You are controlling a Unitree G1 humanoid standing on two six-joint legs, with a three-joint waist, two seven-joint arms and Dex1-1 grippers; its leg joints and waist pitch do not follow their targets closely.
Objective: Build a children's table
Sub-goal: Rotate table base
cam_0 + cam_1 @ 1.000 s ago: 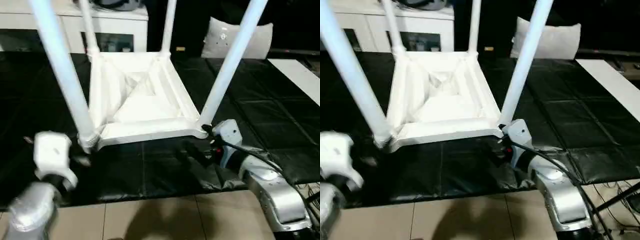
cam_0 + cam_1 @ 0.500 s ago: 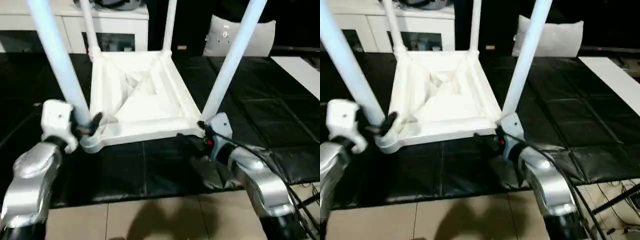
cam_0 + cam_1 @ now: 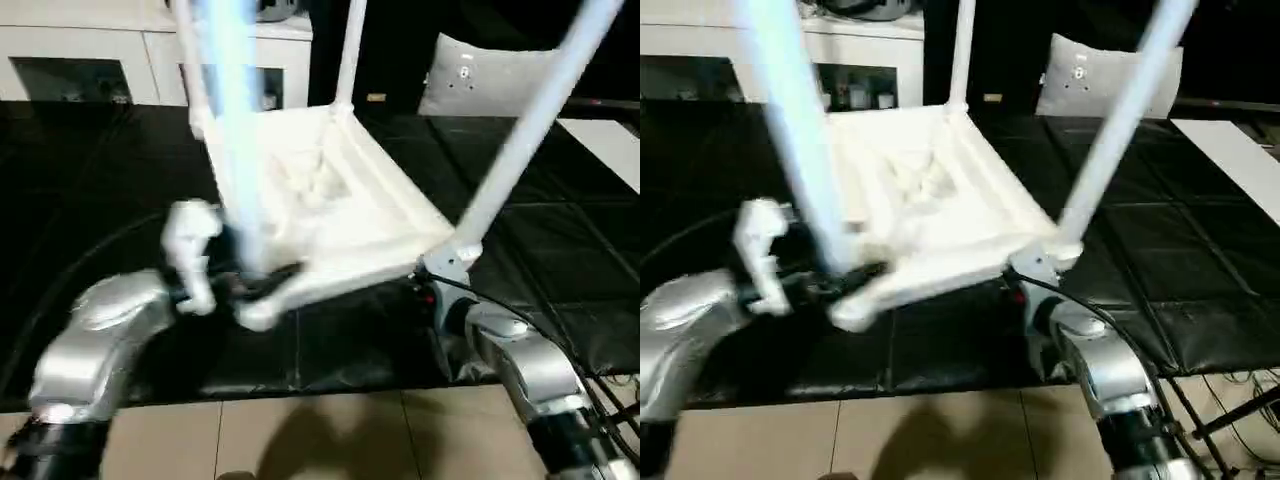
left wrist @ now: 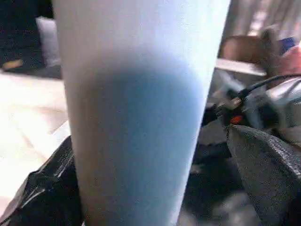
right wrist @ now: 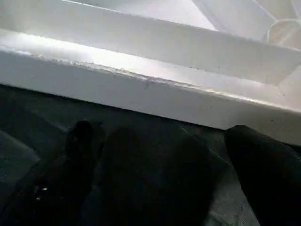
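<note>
Turned since a second ago, the upturned children's table (image 3: 350, 215) now lies flat on the black mat (image 3: 90, 200), left gripper (image 3: 245, 285) open around a near leg (image 3: 235, 150), right gripper (image 5: 160, 155) open under the rim.

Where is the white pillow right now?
In the head views the white pillow sits at the far right of the black mat, behind the upturned children's table.
</note>
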